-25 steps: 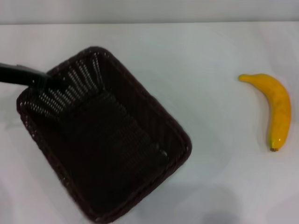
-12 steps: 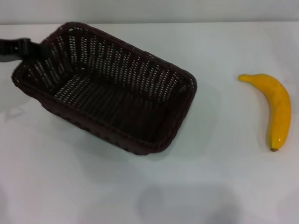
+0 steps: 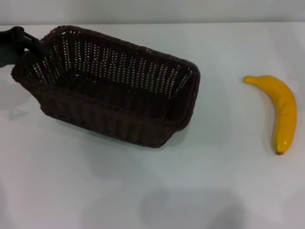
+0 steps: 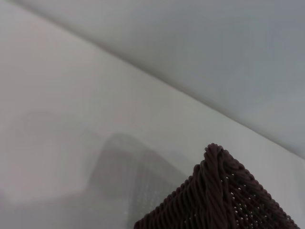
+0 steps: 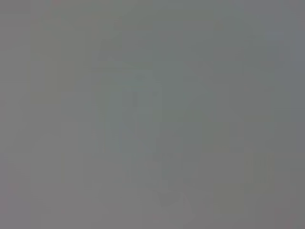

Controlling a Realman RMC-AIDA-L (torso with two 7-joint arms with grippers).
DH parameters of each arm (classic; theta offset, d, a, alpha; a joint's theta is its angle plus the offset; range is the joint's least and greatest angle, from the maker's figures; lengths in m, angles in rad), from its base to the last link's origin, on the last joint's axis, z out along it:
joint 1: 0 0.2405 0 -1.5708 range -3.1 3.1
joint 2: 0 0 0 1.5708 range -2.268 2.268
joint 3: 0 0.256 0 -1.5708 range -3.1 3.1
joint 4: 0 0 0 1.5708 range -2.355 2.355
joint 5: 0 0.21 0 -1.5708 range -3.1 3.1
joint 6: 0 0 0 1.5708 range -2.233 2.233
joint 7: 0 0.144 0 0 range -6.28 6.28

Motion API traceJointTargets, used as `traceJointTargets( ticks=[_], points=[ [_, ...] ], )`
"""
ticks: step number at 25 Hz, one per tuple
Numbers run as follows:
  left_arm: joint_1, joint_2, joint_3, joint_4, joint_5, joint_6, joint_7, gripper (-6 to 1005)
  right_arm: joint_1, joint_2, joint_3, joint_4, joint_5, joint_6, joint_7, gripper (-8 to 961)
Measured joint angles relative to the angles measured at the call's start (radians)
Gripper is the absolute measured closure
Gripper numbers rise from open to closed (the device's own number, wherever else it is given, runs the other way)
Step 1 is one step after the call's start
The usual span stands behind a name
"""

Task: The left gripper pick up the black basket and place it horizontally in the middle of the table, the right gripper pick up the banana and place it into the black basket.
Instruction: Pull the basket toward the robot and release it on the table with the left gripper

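The black basket [image 3: 114,95] sits tilted at the table's left-middle, its open side turned toward the far side. My left gripper [image 3: 21,45] is shut on the basket's left rim at the far left of the head view. A braided corner of the basket [image 4: 219,200] shows in the left wrist view. The banana [image 3: 281,109] lies on the white table [image 3: 157,191] at the right, dark tip pointing toward me, well apart from the basket. My right gripper is out of view; the right wrist view shows only blank grey.
The table's back edge [image 3: 190,24] runs along the top of the head view against a grey wall. Bare white tabletop lies between basket and banana and along the near side.
The left gripper has swung the basket from a diagonal, nearly flat pose into a more sideways lie, tipping its near wall up. The banana has not moved.
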Motion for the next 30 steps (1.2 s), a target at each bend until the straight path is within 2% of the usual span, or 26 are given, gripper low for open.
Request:
traceJointTargets(
  ticks=[3,4,9,12,22,25,26,30],
  points=[
    [0.005,-0.011,-0.004,0.002,0.001,-0.006,-0.041,812,0.001,0.0,0.0,0.006,0.0,0.0,-0.015,112],
    [0.013,-0.028,-0.011,0.005,-0.002,-0.019,-0.078,811,0.001,-0.001,0.0,0.008,0.0,0.0,-0.017,112],
    [0.019,-0.056,-0.011,0.005,-0.003,-0.048,-0.116,810,0.002,-0.006,0.0,0.009,0.0,0.0,-0.021,112],
    [0.019,-0.062,-0.007,0.003,-0.002,-0.055,-0.117,810,0.002,-0.007,0.0,0.009,0.0,-0.001,-0.023,112],
    [0.031,-0.063,-0.012,-0.001,-0.039,-0.038,-0.106,808,-0.003,-0.009,-0.004,0.022,0.0,-0.009,-0.025,112],
    [0.046,-0.052,-0.013,-0.018,-0.085,-0.034,-0.107,807,-0.007,-0.005,-0.006,0.033,-0.001,-0.011,-0.023,112],
    [0.05,-0.041,-0.013,-0.039,-0.098,-0.033,-0.106,807,-0.007,-0.004,-0.006,0.034,-0.001,-0.012,-0.023,112],
    [0.057,-0.033,-0.014,-0.05,-0.1,-0.027,-0.1,739,-0.007,-0.002,-0.006,0.034,-0.001,-0.012,-0.024,112]
  ],
)
